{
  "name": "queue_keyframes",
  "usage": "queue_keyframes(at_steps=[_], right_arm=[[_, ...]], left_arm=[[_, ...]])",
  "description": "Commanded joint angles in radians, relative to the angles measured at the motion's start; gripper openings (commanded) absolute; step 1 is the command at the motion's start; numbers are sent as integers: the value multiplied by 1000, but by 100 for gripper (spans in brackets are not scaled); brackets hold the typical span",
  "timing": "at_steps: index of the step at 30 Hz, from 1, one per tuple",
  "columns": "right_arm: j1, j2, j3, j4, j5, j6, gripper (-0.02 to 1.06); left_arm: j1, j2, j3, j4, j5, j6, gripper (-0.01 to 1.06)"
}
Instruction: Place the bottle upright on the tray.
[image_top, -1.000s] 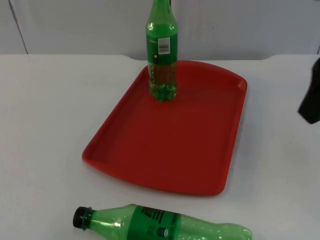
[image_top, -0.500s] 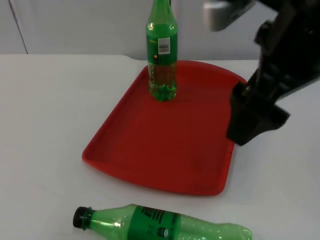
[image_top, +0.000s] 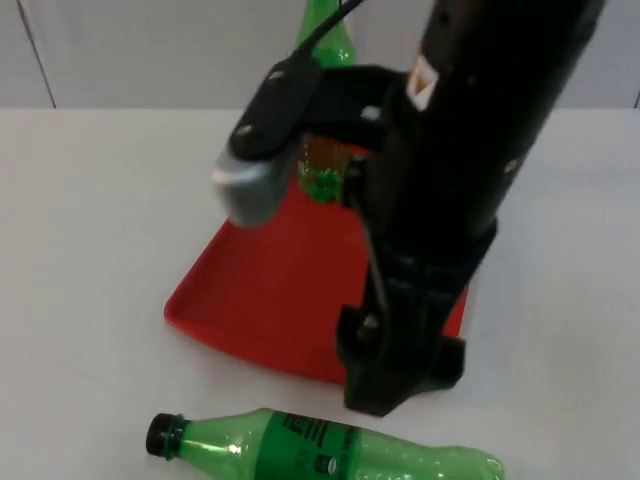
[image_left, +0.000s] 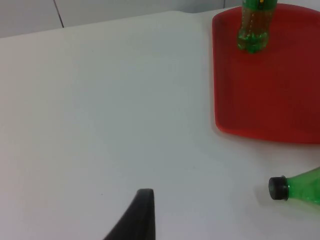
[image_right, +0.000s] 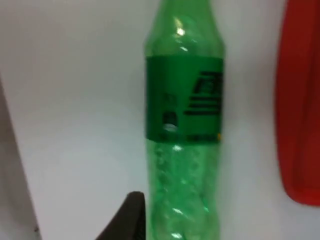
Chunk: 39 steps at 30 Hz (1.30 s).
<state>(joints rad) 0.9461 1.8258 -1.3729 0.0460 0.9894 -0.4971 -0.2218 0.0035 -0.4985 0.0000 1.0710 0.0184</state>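
Lying bottle: a green clear plastic bottle with a black cap and dark green label (image_top: 325, 457) lies on its side on the white surface (image_top: 90, 250), just beside the near edge of the tray, apart from it. The black cap (image_left: 278, 188) points toward the left arm's side. The right wrist view looks down along its label and ribbed body (image_right: 183, 130).
Tray: a red rectangular plastic tray with rounded corners (image_top: 260, 290) rests flat on the surface near the grey partition wall (image_top: 150, 50).
Standing bottle: a second green plastic bottle (image_left: 254, 25) stands upright on the tray's far end, near the tray's left rim; the right arm covers only its middle in the top view.
Right claw: (image_top: 385, 385) hangs at the tray's near edge, right above the lying bottle's middle, not touching it as far as can be seen; whether its fingers are wide or narrow cannot be told.
Left claw: waits off to the side over bare surface, one black fingertip (image_left: 140, 215) visible; its spread cannot be told.
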Motion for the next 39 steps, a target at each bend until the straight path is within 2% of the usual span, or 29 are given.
queue_keyframes(at_steps=[1,9,11,20,39], right_arm=[[23,23,-27,19,16,-15,105],[98,151,-77,17,4,-15,105],[98,167,-77,15,-1,-15,105],[98,243,-77,17,-134,-15,105],[98,384,-85,8,-212,11,105]], left_arm=[[2,-3,4,-6,3,4,105],[2,-3,4,-6,3,4,105],[2,-3,4,-6,3,4,105],[2,-3,4,-6,3,4,105],[2,-3,4,-6,3,4,105]])
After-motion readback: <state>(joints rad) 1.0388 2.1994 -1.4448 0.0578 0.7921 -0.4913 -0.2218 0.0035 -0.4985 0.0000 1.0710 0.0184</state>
